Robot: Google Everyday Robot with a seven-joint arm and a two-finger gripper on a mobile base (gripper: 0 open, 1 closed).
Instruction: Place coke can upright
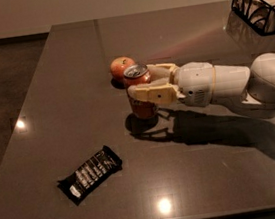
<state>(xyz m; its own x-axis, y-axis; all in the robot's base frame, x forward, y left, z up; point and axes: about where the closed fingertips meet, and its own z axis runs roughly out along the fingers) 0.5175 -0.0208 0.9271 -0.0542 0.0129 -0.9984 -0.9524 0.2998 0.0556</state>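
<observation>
The coke can stands upright near mid-bench, pull-tab end up; its base appears to touch the surface. The pincer is closed on it, 1 finger per side, keeping it vertical. An apple sits just behind. A snack bar lies well apart.

White arm reaching from right, jaws clamped at centre.
</observation>
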